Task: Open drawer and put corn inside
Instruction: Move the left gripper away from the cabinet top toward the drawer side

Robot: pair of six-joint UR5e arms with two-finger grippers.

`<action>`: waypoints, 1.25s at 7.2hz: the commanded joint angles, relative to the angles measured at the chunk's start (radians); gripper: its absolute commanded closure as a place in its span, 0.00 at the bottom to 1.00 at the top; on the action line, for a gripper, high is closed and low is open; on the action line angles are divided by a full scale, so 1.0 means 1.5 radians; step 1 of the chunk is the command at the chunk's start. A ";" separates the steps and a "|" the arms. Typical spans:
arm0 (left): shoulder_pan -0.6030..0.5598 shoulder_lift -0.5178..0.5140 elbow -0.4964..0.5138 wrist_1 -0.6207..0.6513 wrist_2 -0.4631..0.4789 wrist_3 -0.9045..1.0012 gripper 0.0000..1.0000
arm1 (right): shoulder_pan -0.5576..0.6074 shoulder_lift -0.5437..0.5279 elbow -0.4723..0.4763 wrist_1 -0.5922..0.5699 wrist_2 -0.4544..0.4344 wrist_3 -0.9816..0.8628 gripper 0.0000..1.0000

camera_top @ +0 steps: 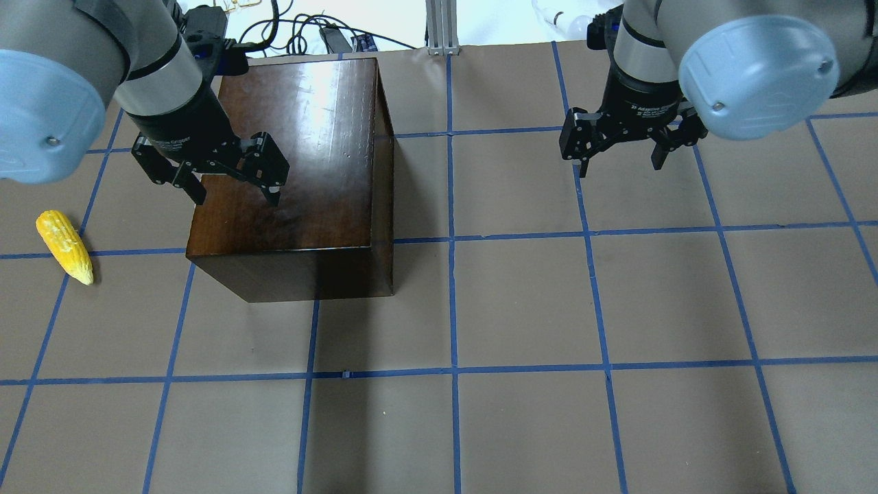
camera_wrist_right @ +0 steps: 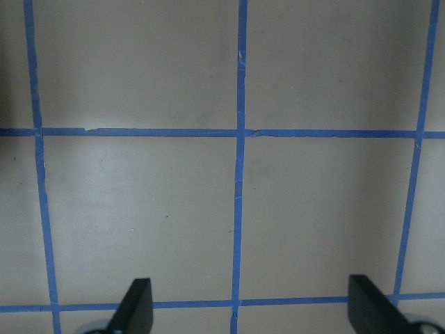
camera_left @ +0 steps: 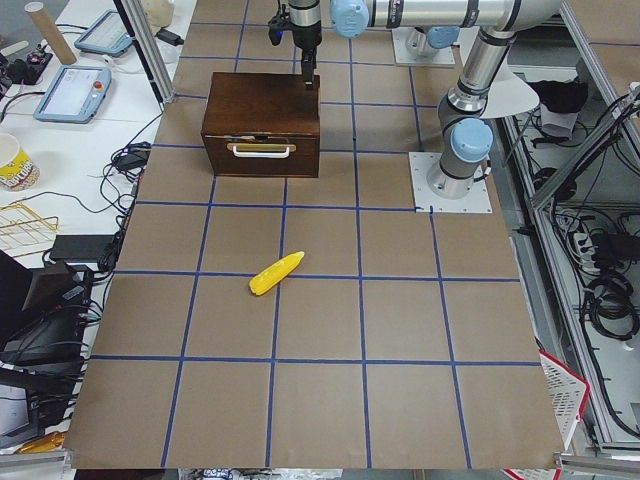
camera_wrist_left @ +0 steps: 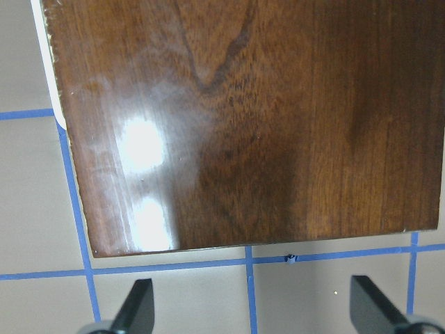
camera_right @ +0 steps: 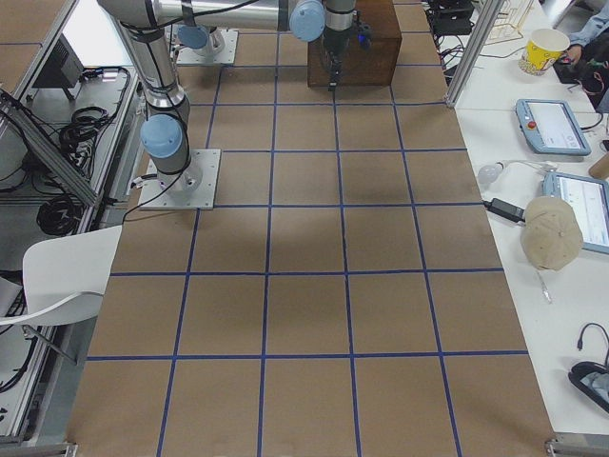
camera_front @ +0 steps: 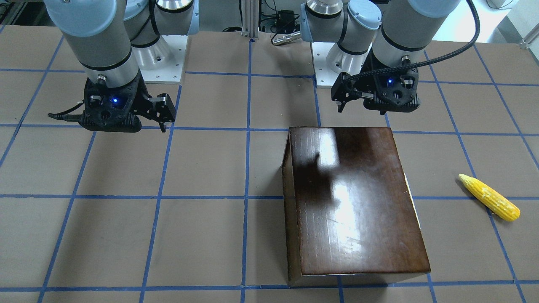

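Note:
The glossy dark-brown box [camera_top: 302, 158] stands on the table left of centre in the overhead view. Its drawer [camera_left: 262, 155] is shut, and its dark front with a pale handle faces the table's left end. The corn [camera_top: 65, 247] lies on the mat beyond that end of the box, also seen in the front view [camera_front: 489, 198]. My left gripper [camera_top: 233, 189] is open and empty, hovering over the box top's near edge; its fingertips [camera_wrist_left: 139, 306] show below the top's near edge in the left wrist view. My right gripper [camera_top: 621, 163] is open and empty over bare mat [camera_wrist_right: 240, 209].
The mat [camera_top: 521, 302] is marked with blue tape squares. The arm bases [camera_front: 162, 63] stand at the robot's edge. Side tables with tablets [camera_left: 72, 95], a cup [camera_right: 544, 48] and cables flank the work table.

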 commanded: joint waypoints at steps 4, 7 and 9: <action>0.007 -0.003 0.008 0.022 0.002 0.002 0.00 | 0.000 0.000 0.000 0.000 0.000 0.000 0.00; 0.007 0.006 0.010 0.026 0.002 0.000 0.00 | 0.000 0.000 0.000 0.001 0.000 0.000 0.00; 0.006 -0.001 0.007 0.024 -0.002 0.000 0.00 | 0.000 0.000 0.000 0.001 0.000 0.000 0.00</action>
